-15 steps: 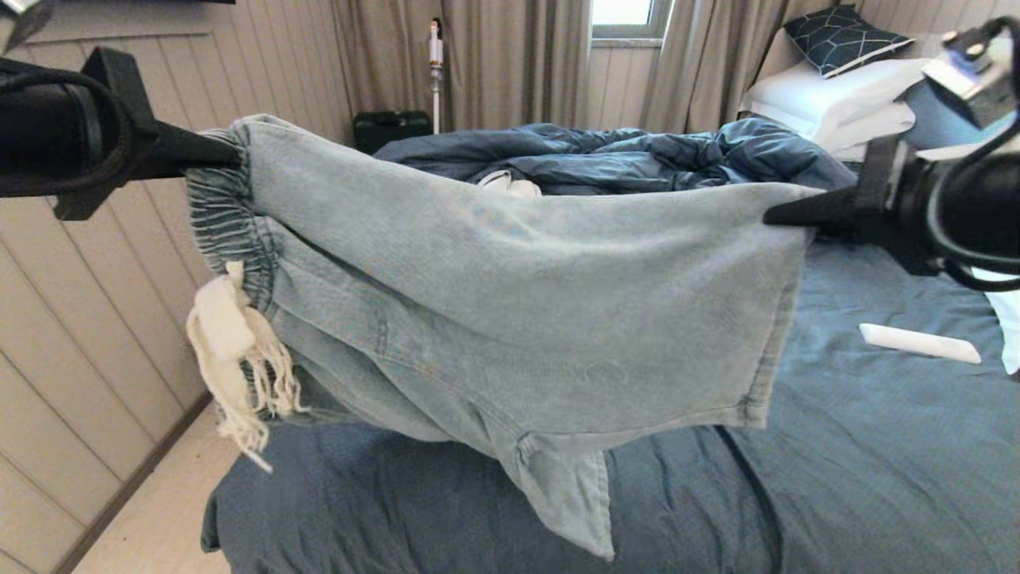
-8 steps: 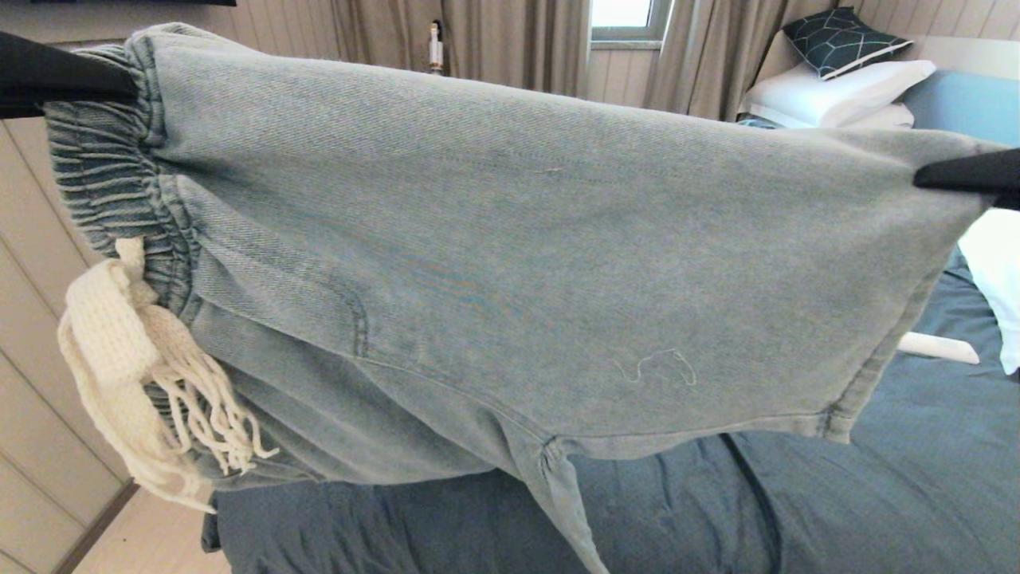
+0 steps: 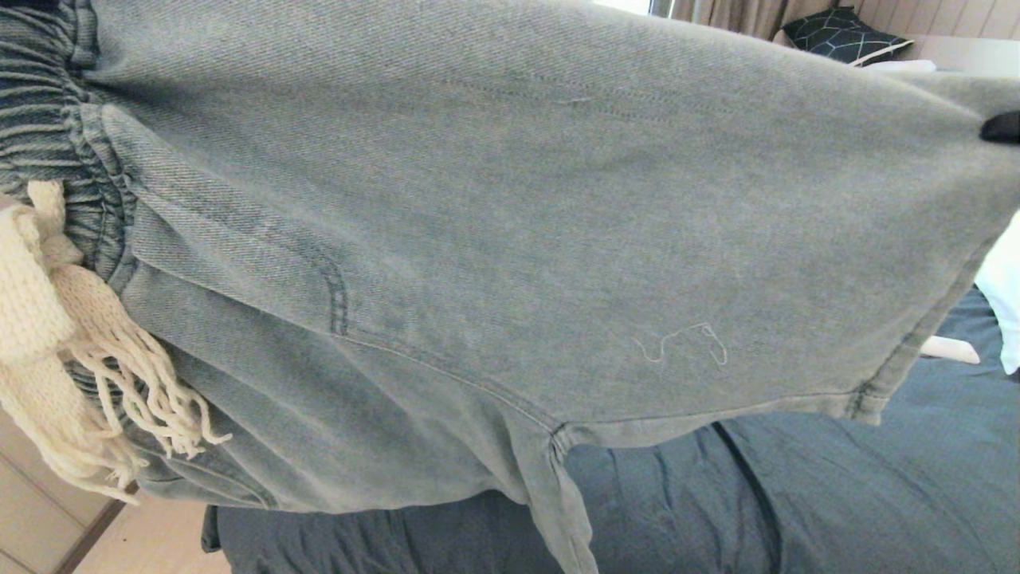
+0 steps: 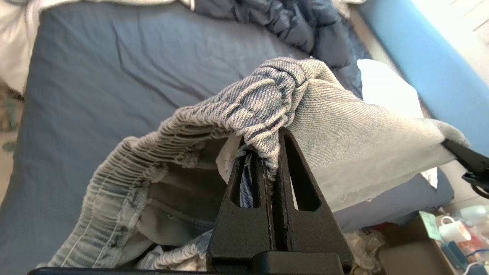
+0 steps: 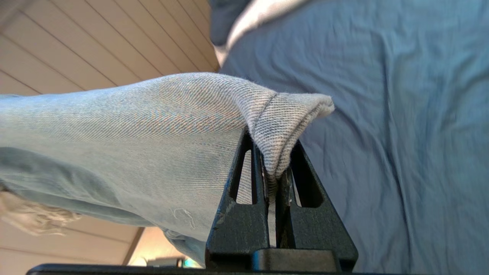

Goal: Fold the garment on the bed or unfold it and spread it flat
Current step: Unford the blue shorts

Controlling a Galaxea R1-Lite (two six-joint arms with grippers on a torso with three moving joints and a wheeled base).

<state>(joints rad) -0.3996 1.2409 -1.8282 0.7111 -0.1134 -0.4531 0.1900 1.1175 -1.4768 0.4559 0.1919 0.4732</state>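
Note:
The pale denim shorts [image 3: 510, 207] hang in the air close to the head camera and fill most of its view, stretched sideways between both arms. Their gathered waistband [image 3: 40, 104] and white frayed drawstring [image 3: 72, 359] are at the left. My left gripper [image 4: 267, 149] is shut on the waistband [image 4: 263, 103]. My right gripper [image 5: 273, 168] is shut on the leg hem [image 5: 284, 114]; only its dark tip [image 3: 1002, 127] shows in the head view. The second leg [image 3: 566, 510] dangles below. The dark slate-blue bed [image 3: 797, 494] lies underneath.
A patterned dark cushion [image 3: 845, 36] lies at the headboard end. A white pillow edge [image 3: 1000, 295] and a small white object [image 3: 948, 349] are at the right. The rumpled duvet [image 4: 305, 26] is at the far side. Bare floor [image 3: 151, 542] runs along the bed's left.
Both arms have lifted the stretched shorts up and toward the head camera. The shorts now hide the duvet, the pillows and nearly all of both grippers.

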